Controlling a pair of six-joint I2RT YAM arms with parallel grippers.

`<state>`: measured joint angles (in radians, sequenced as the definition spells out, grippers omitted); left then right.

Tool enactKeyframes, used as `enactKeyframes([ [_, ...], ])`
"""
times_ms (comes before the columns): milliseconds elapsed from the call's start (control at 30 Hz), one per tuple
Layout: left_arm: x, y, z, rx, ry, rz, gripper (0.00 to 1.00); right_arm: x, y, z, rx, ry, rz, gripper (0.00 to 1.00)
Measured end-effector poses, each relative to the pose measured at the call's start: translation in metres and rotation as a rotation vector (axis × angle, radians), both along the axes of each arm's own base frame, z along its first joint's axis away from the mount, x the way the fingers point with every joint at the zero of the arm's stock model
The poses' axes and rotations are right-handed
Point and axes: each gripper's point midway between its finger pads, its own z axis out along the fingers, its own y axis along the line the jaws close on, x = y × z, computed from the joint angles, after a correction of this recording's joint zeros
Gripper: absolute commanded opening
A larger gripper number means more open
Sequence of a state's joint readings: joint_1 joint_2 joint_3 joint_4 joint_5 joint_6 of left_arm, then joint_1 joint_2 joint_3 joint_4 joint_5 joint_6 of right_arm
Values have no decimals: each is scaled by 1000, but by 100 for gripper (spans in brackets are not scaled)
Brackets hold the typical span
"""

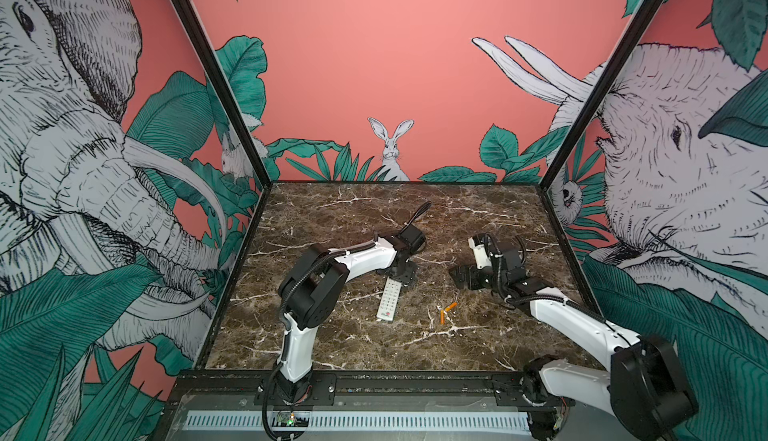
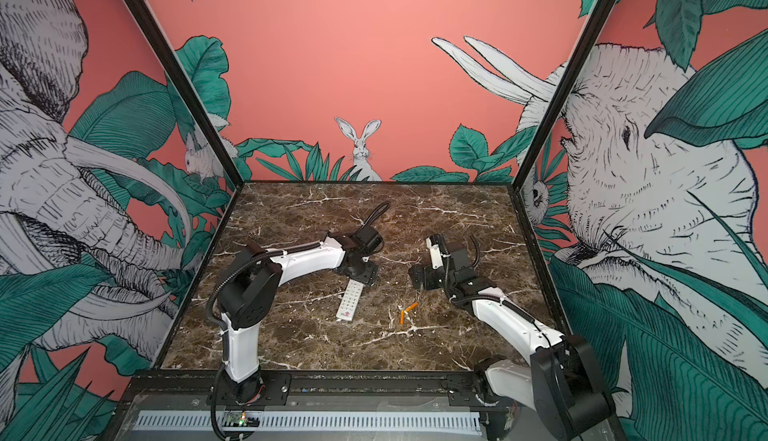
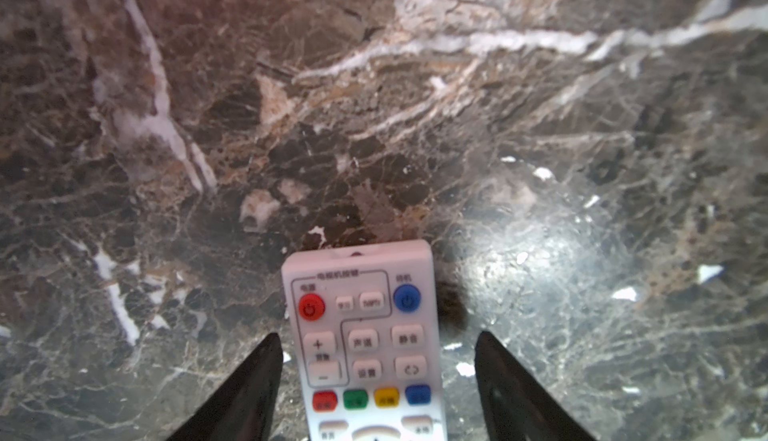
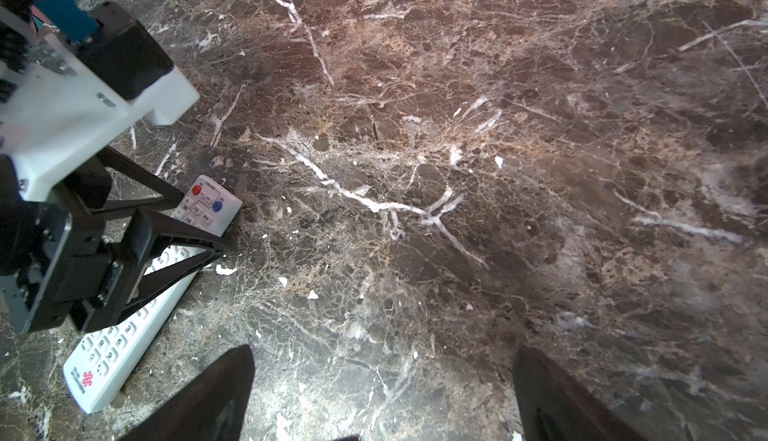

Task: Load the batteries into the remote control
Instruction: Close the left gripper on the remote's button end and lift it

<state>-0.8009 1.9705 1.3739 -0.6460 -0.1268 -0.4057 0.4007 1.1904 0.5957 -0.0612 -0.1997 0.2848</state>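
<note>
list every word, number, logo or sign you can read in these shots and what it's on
"+" and "−": rocker button on the remote control, left wrist view.
Power sign: its round red button and blue button.
Chinese button labels: 电源 by the red power button, 待机 by the blue one, 静音, 声道 and 设置 on plain buttons; others too blurred to read.
Red logo with small print, remote's other end, right wrist view: print too small to read.
Batteries: no marking readable.

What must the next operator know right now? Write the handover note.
The left gripper is open, its jaws straddling the coloured-button end of the remote control, not clamped.
The right gripper is open and empty over the bare table.
The remote control lies buttons up. Both batteries lie loose beside it in a V, toward the right arm.
Done: nothing loaded.
Left: probably turn the remote over, then insert both batteries.
</note>
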Motion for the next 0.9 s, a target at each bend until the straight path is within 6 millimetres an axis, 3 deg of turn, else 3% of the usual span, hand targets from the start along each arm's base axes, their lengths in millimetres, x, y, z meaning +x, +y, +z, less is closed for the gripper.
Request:
enactKeyframes([
  [233,1,1,-2,5,-2,8,60,0,3,-1,11,7,7,99],
  [500,1,2,-8,16,2,12,59,2,2,1,26,2,-3,99],
  [667,3,0,-8,7,-6,21,44,5,-2,3,36,0,-22,99],
  [900,2,1,-5,-10,-25,22,38,5,-2,14,69,-25,-15,99],
])
